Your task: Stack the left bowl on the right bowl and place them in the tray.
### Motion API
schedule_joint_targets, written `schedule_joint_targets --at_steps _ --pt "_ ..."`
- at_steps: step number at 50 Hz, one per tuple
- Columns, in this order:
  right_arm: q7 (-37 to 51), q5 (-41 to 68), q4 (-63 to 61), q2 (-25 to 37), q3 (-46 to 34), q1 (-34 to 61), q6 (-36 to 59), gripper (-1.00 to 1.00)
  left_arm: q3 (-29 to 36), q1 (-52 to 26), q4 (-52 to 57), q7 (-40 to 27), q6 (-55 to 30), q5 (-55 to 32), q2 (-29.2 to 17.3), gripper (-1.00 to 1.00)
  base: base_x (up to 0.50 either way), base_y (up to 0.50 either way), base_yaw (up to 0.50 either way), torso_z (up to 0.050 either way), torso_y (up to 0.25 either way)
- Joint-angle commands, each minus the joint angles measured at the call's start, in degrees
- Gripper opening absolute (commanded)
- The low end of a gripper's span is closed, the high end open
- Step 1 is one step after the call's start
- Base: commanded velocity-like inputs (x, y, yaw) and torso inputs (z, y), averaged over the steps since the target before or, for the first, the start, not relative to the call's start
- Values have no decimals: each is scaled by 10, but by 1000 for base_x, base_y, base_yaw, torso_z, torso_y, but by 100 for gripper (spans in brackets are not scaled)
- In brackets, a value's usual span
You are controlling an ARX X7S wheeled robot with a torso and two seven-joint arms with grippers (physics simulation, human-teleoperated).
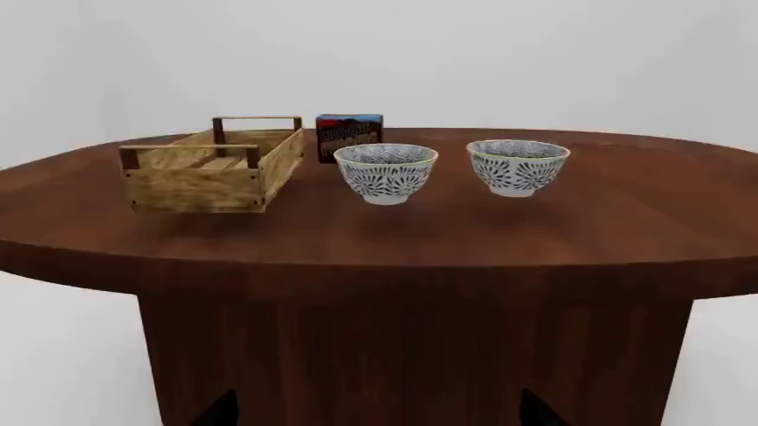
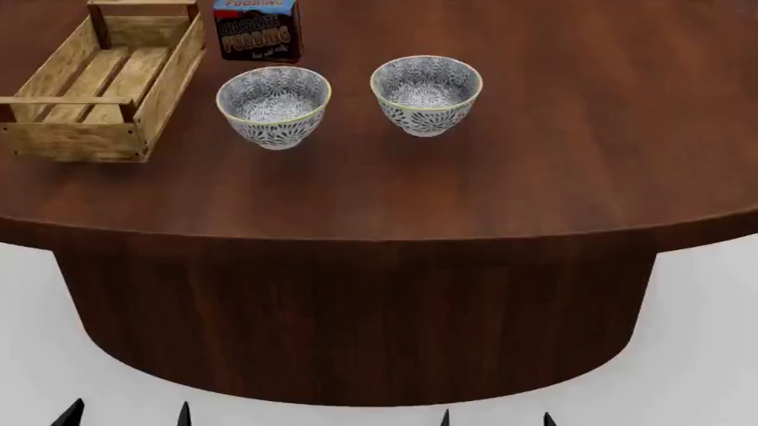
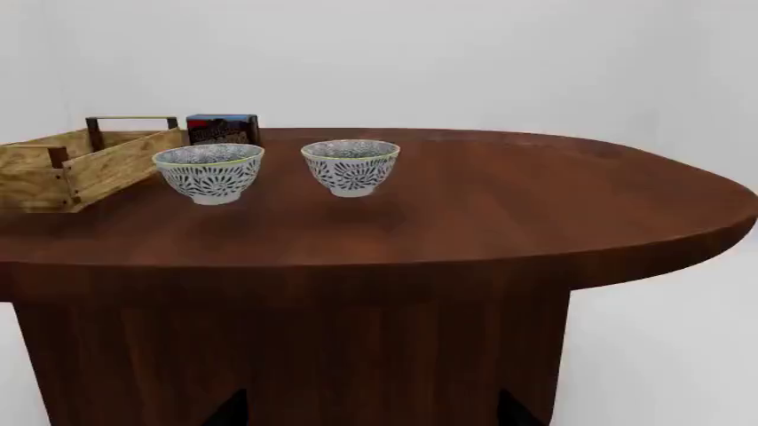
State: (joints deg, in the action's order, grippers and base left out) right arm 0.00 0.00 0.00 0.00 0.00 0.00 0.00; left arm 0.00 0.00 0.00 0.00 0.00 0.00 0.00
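Left bowl beside tray (jaws well short)

Two patterned bowls, left bowl, right bowl, apart, wooden tray, pudding box

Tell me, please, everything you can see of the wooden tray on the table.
The tray is a light wooden rectangular crate with low plank sides, a slatted bottom and darker corner posts; a thin bar joins the posts at each short end. It stands upright and flat on the dark wooden table, at the robot's left, with nothing visible inside. The left bowl stands just to its right, apart from it, and the blue pudding box stands beyond that bowl, near the tray's far corner. Nothing but the table touches it.
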Motion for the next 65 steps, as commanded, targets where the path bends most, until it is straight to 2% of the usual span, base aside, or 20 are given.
schedule_joint_targets --at_steps 1,15,20,23,24,27,34,35,36,37,42,51,62,65 --pt "12 10 -6 10 -12 -4 2 100 26 -1 1 -26 -1 -23 -23 100 0 0 0 0 0" --pt "35 33 1 30 -36 1 -5 100 38 0 1 -45 28 -41 -35 100 0 0 0 0 0" --pt "44 25 24 34 -43 3 -73 100 33 -2 32 -53 11 -56 -39 100 0 0 0 0 0" --pt "52 22 41 35 -44 5 -122 100 33 5 95 -47 3 -69 -48 100 0 0 0 17 0" --pt "86 -34 -45 17 -57 4 -36 100 36 3 111 -52 -22 -66 -52 100 0 0 0 50 0" --pt "98 -43 -281 11 -75 26 222 100 31 -3 147 -53 -44 -78 -60 100 0 0 0 50 0" --pt "113 -39 -371 31 -80 -6 234 100 20 -23 243 -73 -117 -76 -86 100 0 0 0 50 0" --pt "91 -22 -365 35 -79 71 255 100 21 -24 249 -74 -119 -72 -89 100 0 0 0 50 0" --pt "87 5 -393 23 -61 101 315 100 21 -26 268 -76 -134 -70 -94 100 0 0 0 50 0" --pt "89 -21 -408 39 -82 114 332 100 23 -28 277 -78 -145 -67 -97 100 0 0 0 50 0" --pt "98 -32 -470 35 -103 150 417 100 34 -48 338 -82 -201 -51 -113 100 0 0 0 50 0" --pt "98 -7 -523 29 -89 220 509 100 28 -99 389 -85 -261 -73 -118 100 0 0 0 50 0" --pt "95 19 -482 43 -76 206 457 100 40 -110 387 -89 -242 -67 -125 100 0 0 0 42 0" --pt "103 17 -475 45 -76 202 456 100 43 -114 403 -87 -265 -66 -135 100 0 263 0 0 0"
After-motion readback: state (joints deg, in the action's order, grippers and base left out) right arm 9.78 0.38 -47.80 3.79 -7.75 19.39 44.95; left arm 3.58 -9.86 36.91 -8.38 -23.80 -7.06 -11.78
